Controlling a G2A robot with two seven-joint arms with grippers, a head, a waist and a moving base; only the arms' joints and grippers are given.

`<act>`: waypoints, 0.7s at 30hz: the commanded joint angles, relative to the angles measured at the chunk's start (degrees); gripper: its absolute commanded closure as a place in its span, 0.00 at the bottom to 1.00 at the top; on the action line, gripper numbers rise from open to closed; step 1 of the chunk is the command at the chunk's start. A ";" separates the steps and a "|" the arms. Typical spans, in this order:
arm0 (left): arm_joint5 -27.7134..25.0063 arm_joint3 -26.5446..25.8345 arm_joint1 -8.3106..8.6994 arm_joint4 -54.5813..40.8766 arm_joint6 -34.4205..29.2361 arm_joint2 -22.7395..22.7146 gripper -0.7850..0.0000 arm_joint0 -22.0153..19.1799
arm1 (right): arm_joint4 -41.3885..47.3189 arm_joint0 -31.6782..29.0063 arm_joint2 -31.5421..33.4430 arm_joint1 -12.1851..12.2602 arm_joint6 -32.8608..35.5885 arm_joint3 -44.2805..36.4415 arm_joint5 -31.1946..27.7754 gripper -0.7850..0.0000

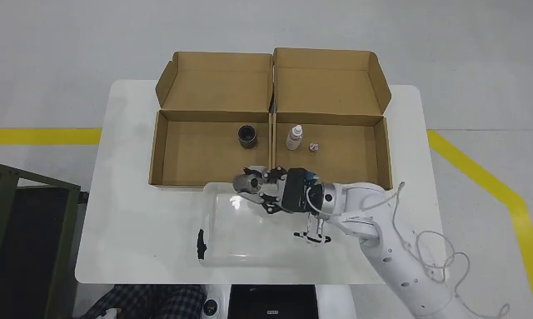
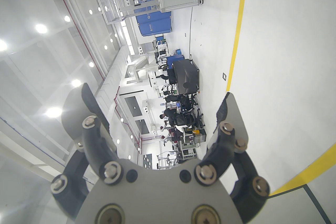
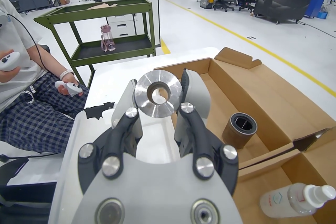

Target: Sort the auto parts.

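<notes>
Spreading the left pincer [image 2: 157, 93] wide, gripping nothing, pointing it away from the work toward a hall floor crossed by a yellow line. Turning to the white table [image 1: 125, 152] and working rightward around the right pincer [image 1: 254, 186]. Finding a flat black part [image 1: 201, 242] to that pincer's left and nearer the robot, lying at the left edge of the clear tray [image 1: 241, 252], without being able to tell whether inside the rim or on it. Clamping a silvery metal ring [image 3: 143, 100] between the right pincer's fingers [image 3: 194, 93], closed on its rim from both sides, with the round bore facing back toward the wrist. Holding that ring above the far edge of the tray, just short of the near wall of the left cardboard box [image 1: 191, 152]. Seeing, straight beyond the pincer and inside that box, a dark linear bearing [image 1: 247, 136] standing on end, well apart from the ring. Moving on to the right cardboard box [image 1: 358, 152], beyond the pincer and to its right, and finding a white spray bottle [image 1: 294, 137] standing upright close to the wall shared by the two boxes. Ending with a small pale part [image 1: 314, 146] resting just beside the bottle, on the side farther from the pincer.
</notes>
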 commanded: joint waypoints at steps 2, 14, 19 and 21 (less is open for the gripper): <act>0.00 0.00 0.00 0.00 0.00 0.00 0.00 0.00 | -1.19 1.16 -0.62 -0.17 1.93 0.44 1.72 1.00; 0.00 0.00 0.00 0.00 0.00 0.00 0.00 0.00 | -1.49 8.98 -5.24 -1.81 10.78 4.43 7.13 1.00; 0.00 0.00 0.00 0.00 0.00 0.00 0.00 0.00 | -1.17 13.02 -6.61 -2.63 14.85 7.36 9.42 1.00; 0.00 0.00 0.00 0.00 0.00 0.00 0.00 0.00 | -1.24 14.75 -7.20 -2.97 16.77 8.53 10.13 1.00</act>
